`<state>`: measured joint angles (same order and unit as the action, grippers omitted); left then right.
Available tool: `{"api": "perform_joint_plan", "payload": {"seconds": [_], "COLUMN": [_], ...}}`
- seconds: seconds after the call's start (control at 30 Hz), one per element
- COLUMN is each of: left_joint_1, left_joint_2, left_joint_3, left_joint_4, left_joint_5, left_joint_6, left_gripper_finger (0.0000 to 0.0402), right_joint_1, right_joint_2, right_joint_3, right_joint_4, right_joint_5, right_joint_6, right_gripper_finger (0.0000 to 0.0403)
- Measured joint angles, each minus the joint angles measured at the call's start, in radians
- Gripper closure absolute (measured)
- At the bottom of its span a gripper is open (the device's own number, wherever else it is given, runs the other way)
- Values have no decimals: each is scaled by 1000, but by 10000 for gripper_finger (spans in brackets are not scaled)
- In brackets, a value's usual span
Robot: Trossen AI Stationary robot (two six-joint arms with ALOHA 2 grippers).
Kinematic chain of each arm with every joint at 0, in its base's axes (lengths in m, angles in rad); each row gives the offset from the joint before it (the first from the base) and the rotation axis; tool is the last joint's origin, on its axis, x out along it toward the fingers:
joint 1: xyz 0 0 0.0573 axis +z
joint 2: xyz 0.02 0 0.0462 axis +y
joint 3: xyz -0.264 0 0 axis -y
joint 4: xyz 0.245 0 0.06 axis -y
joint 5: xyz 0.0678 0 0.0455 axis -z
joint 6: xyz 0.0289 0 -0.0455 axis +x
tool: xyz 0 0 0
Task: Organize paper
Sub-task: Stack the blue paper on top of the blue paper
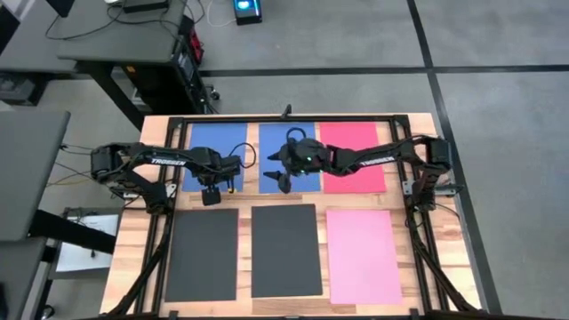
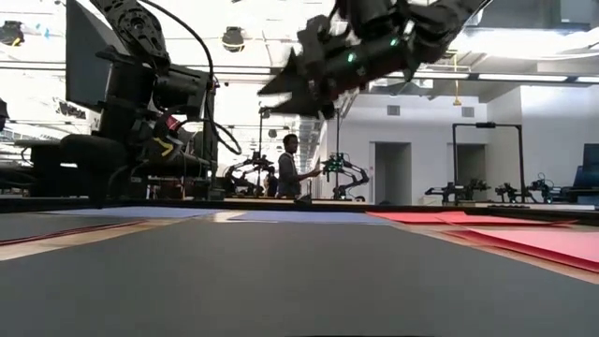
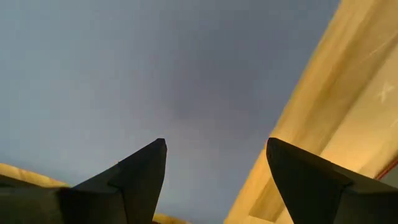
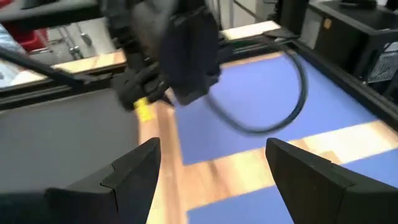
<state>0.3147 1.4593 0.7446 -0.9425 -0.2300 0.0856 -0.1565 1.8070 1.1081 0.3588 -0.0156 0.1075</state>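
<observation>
Blue sheets, two of them [image 1: 216,153] [image 1: 286,178], lie side by side with a red sheet [image 1: 356,173] in the far row; two dark grey sheets [image 1: 204,254] [image 1: 285,250] and a pink sheet [image 1: 363,256] lie in the near row on the wooden table [image 1: 411,124]. Jaws of the left gripper [image 1: 211,196] stand wide and empty just above the near edge of the left blue sheet. Jaws of the right gripper [image 1: 277,180] also stand wide, holding nothing, raised over the middle blue sheet. To lift a flat sheet cleanly, the left jaws should probably straddle the sheet's edge beneath them and pinch only one layer.
</observation>
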Motion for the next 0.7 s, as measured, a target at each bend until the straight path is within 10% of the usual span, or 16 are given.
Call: {"api": "perform_joint_plan", "payload": {"seconds": [0.43,0.7], "left_joint_1": [1,-20], "left_joint_2": [-2,-50], "left_joint_3": [49,174], "left_joint_4": [-10,-309], "left_joint_5": [15,7], "left_joint_6": [-236,-469], "left_gripper_finger": [144,144], "right_joint_1": [26,22], "right_joint_2": [91,68], "right_joint_3": [162,164], "right_joint_4": [-145,-199], "right_joint_5": [-16,-14], "right_joint_6": [-112,-196], "right_gripper_finger": [124,124]}}
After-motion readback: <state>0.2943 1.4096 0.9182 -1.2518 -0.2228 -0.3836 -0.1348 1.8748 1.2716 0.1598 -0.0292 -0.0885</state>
